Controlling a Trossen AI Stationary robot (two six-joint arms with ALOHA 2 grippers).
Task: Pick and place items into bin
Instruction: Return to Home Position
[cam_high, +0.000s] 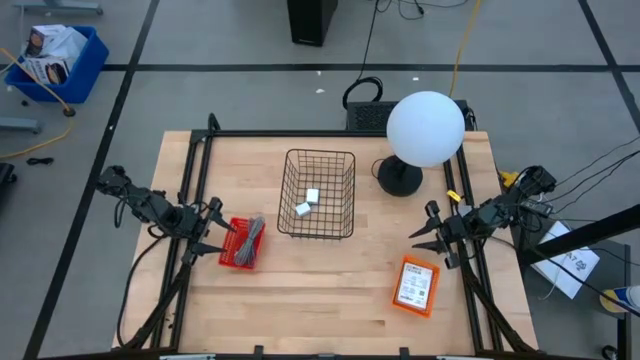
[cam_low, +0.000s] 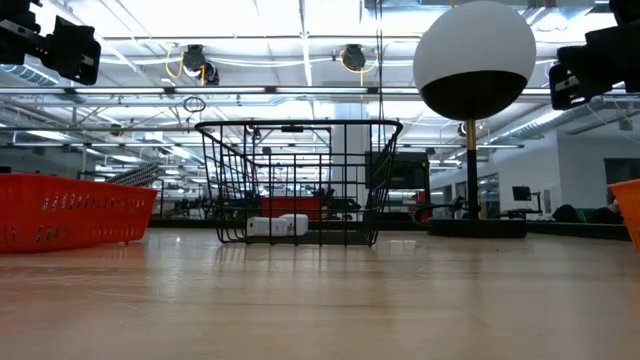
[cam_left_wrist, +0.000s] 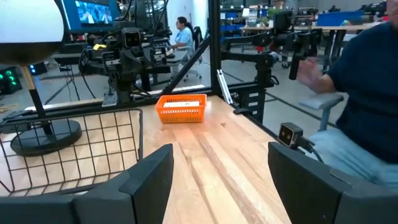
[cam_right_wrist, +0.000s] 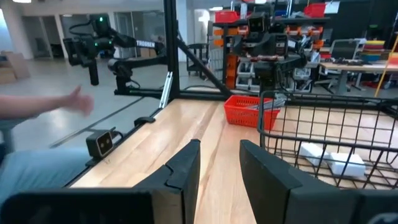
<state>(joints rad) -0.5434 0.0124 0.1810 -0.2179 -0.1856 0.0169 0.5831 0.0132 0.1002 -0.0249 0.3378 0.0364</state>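
So the wooden table (cam_high: 330, 300) had three containers on it. Biggest was the black wire basket (cam_high: 318, 232) in the middle, with two little white blocks (cam_high: 312, 195) in it. Left of it sat the red basket (cam_high: 230, 245) with a bundle of grey cables (cam_high: 253, 238) poking above its rim. Near the right front was the orange basket (cam_high: 420, 262) with a white printed card packet (cam_high: 414, 287) lying flat inside. A globe lamp (cam_high: 425, 128) stood near the wire basket's far right corner.

Plenty of bare wood along the front edge and between the baskets. The left tool (cam_high: 218, 228) hung at the left edge just beside the red basket, fingers spread wide, gripping nothing. The right tool (cam_high: 424, 226) hovered at the right edge, fingers apart too, empty.

The blocks were plain white and boxy, close together on the basket floor
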